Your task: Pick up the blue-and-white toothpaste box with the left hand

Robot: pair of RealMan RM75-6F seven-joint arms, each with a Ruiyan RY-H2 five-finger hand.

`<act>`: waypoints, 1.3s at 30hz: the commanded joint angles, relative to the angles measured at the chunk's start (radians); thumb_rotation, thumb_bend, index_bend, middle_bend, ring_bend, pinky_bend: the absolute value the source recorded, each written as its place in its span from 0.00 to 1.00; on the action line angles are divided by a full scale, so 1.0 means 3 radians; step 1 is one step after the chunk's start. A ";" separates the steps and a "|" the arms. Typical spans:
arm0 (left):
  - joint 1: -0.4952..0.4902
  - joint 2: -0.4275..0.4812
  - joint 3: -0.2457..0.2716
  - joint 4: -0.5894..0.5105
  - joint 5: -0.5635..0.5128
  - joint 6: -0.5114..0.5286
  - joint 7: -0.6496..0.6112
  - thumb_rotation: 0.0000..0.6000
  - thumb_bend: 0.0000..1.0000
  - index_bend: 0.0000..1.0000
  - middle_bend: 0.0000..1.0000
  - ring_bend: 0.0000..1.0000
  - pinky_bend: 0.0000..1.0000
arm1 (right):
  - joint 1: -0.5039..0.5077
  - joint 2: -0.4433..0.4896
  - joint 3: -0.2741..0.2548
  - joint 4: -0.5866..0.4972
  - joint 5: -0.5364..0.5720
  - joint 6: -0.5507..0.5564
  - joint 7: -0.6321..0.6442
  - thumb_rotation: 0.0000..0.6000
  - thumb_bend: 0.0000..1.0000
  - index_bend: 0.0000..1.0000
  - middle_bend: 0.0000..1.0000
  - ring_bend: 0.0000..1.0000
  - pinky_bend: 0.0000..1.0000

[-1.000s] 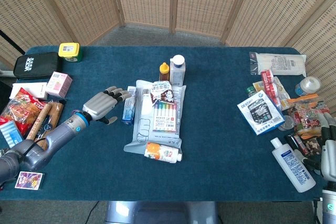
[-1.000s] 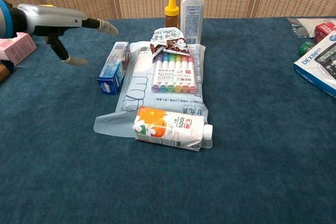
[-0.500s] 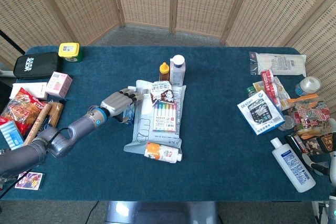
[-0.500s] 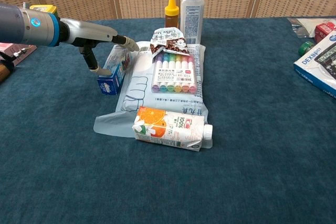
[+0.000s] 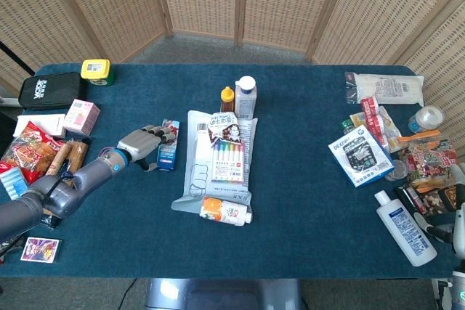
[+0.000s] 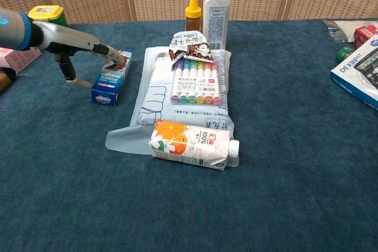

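Left robot hand (image 5: 140, 146) laid over the blue-and-white toothpaste box (image 5: 168, 155), fingers (image 6: 105, 51) stretched across the far end of the box top, thumb hanging down just beside the box's left flank; whether the grip is truly closed on the box, hard to tell, but clearly touching and reaching around it. Seen from the chest view, same left robot hand (image 6: 74, 44) coming in from the left, box (image 6: 110, 79) lying flat on the blue tabletop (image 6: 195, 205), long axis running away from the camera, near end free of the fingers. Box just left of the clear plastic pouch (image 5: 190, 179), apart from it with a strip of tabletop between. On that pouch, a pack of coloured markers (image 5: 228, 160) and a small coffee sachet (image 5: 226, 130); at the pouch's near edge, an orange juice carton (image 5: 226, 211) lying on its side. Behind the pouch, a small yellow-capped bottle (image 5: 227, 98) and a taller clear bottle (image 5: 245, 96), both upright. Far to the right of the pouch, only a sliver of the right robot hand (image 5: 459, 215) at the frame edge among a clutter of packets; fingers not visible enough to judge spread or curled.
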 commanded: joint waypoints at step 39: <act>0.0614 -0.0607 0.0364 0.0856 0.0998 0.1763 0.0727 1.00 0.42 0.00 0.00 0.00 0.00 | -0.0063 0.0052 -0.0002 -0.0035 -0.0111 0.0006 0.0211 1.00 0.00 0.00 0.00 0.00 0.00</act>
